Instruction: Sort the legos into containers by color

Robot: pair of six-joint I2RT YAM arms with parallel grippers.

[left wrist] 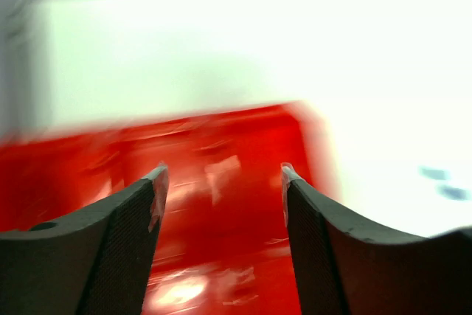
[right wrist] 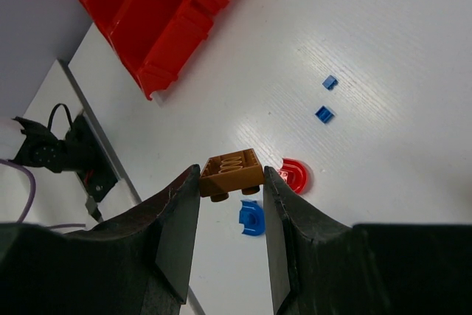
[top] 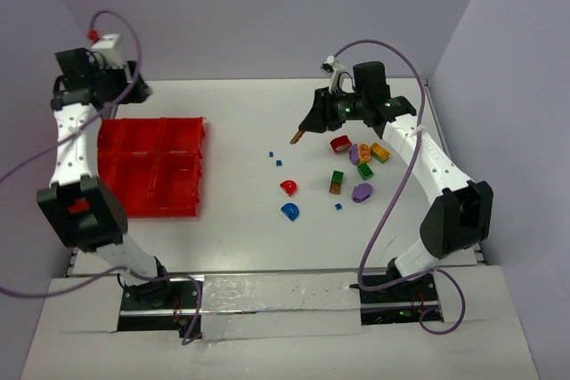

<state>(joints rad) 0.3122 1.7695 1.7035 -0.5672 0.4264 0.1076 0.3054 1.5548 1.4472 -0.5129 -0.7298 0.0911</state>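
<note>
Gripping an orange lego, the right end effector hovers above the counter's middle. Left end effector gapes wide, empty, over red containers at the left edge; loose legos lie scattered toward the right edge.

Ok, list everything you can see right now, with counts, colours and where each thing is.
bins: one joined grid, red, left side of the table
red arch: one, red, mid-table
blue arch: one, blue, just nearer than the red arch
tiny bits: three, blue, scattered mid-table
lego cluster: roughly six, red, purple, green, yellow, orange, right of the arches
brick: one, orange-brown, held above the table
table: one, white
left end effector: one, black, open over the bins
right end effector: one, black, shut on the brick
</note>
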